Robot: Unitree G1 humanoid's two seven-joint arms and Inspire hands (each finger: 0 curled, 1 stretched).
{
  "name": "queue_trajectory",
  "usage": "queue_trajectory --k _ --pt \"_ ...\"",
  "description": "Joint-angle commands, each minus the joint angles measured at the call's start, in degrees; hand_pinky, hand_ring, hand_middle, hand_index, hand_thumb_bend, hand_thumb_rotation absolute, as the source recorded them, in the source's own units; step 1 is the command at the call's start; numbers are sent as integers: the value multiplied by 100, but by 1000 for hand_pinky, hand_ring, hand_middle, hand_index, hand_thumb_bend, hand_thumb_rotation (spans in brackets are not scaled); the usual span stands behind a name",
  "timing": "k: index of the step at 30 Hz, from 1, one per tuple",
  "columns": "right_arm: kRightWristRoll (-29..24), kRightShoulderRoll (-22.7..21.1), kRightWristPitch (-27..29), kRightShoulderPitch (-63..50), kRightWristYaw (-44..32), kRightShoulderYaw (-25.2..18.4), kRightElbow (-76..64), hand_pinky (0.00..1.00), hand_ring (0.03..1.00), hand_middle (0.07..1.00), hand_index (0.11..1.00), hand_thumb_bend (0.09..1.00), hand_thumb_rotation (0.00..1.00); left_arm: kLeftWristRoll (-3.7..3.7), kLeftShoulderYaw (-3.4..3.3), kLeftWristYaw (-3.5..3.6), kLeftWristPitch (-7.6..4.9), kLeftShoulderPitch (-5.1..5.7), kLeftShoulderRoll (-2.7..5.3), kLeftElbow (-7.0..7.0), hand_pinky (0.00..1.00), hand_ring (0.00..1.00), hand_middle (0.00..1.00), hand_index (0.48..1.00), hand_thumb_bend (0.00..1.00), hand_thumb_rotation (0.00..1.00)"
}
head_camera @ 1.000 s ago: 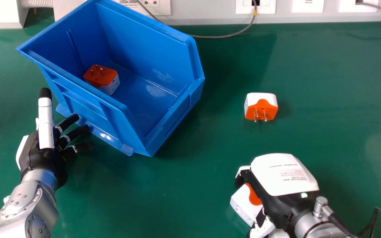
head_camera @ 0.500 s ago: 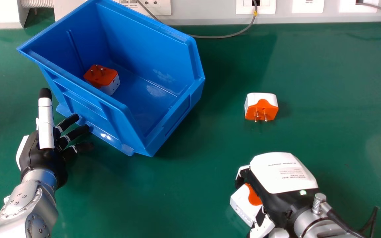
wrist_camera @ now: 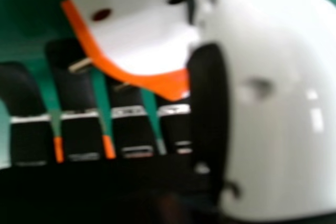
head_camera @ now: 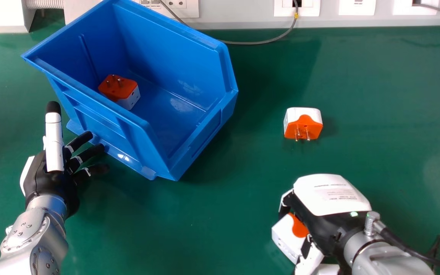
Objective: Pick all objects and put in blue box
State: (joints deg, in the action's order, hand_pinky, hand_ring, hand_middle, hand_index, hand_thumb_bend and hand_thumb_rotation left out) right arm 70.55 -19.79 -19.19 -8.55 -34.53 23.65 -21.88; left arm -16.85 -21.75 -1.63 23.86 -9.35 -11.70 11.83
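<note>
One plug [head_camera: 120,91] is in the box [head_camera: 166,34], far left. The right hand [head_camera: 330,202], fingers bent, holds another plug [head_camera: 287,233], near right; the last plug [head_camera: 303,124], right, must go in too. The left hand [head_camera: 50,183], left, is open.

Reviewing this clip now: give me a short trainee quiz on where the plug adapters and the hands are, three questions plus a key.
1. True or false: exactly one plug adapter shows inside the blue box.
2. Which holds the white-and-orange adapter near the view's bottom edge?
A) the left hand
B) the right hand
C) neither hand
3. Fill in: on the loose adapter on the table, the prongs stick out of the ____ face.

Key: 1 true; 2 B; 3 orange.
</note>
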Motion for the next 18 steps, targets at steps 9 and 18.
queue_trajectory --k 9,18 --pt "-41 -293 42 -75 -390 -329 -429 250 364 493 555 508 0 47 9 -105 91 37 53 106 639 730 832 885 865 934" --pt "-185 -276 116 23 -594 -477 -751 189 376 499 518 512 0 40 14 -152 60 -10 52 172 641 732 833 886 866 935"
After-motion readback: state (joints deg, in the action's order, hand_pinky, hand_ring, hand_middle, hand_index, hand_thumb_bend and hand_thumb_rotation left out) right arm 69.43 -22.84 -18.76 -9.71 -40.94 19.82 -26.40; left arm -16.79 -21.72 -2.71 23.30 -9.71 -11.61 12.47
